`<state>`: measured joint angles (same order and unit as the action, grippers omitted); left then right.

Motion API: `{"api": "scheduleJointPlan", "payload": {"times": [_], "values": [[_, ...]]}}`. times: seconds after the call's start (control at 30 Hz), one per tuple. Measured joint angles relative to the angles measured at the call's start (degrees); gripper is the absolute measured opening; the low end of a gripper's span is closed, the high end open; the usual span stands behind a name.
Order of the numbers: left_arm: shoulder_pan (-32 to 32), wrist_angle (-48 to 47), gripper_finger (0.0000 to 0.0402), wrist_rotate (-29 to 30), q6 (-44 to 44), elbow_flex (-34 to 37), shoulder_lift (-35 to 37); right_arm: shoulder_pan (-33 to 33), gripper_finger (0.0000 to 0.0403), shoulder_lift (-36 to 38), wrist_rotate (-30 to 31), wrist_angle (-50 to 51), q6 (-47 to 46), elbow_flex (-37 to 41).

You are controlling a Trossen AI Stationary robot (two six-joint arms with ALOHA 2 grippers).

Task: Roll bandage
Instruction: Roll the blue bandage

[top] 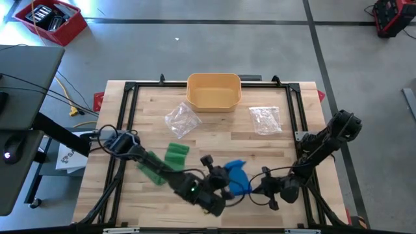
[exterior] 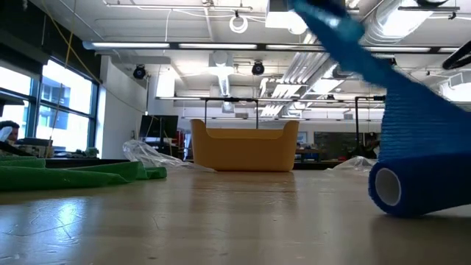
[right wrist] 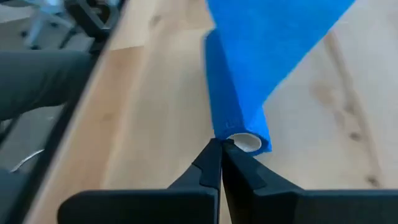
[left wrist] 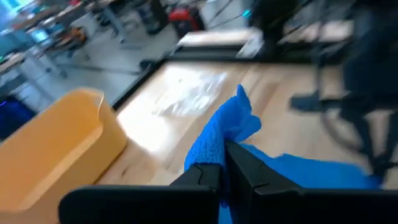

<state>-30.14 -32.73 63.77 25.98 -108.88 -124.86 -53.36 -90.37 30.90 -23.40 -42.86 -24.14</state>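
**Ana:** High view first. How does the blue bandage (top: 236,178) look to handle?

**Ben:** Light and soft, I'd judge. The loose tail drapes and creases like cloth, so it won't hold a shape. Only the rolled part, wound on a pale tube, looks firm. It sits on the near side of the table, well apart from the yellow bin (top: 214,91) at the far edge.

**Ana:** Where would you take hold?

**Ben:** The free end to keep it taut, and the tube's end to turn it. That matches what shows. The left gripper (left wrist: 225,163) has its fingers closed on the loose tail, lifting it. The right gripper (right wrist: 221,151) is shut, fingertips at the tube's rim; whether it truly pinches the rim I cannot tell.

**Ana:** Risks?

**Ben:** The fabric may slip or wind crooked if tension drops.

**Ana:** Count things for me.

**Ben:** One blue bandage, one green bandage (top: 166,160) lying unrolled under the left arm, two clear plastic wrappers (top: 181,119) just in front of the bin, one bin, two arms.
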Motion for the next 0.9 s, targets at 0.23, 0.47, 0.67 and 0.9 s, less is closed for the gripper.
{"api": "scheduleJointPlan", "payload": {"times": [0.23,0.47,0.67,0.9], "values": [[5.9,3.2,0.0048,-1.0,3.9,10.0,0.0,3.2,0.0000,0.0,0.6,5.2,-3.3,0.0],[11.6,2.5,0.0113,-8.2,-2.6,10.7,0.1,5.3,0.0000,0.0,0.6,6.3,-3.4,0.0],[14.3,-2.0,0.0159,-15.0,-2.4,10.7,0.2,5.1,0.0000,0.0,0.3,6.7,-5.0,-0.1],[14.8,-9.0,0.0216,-17.2,3.1,10.7,1.5,3.6,0.0000,0.0,-1.3,6.9,-1.7,-2.3]]}}
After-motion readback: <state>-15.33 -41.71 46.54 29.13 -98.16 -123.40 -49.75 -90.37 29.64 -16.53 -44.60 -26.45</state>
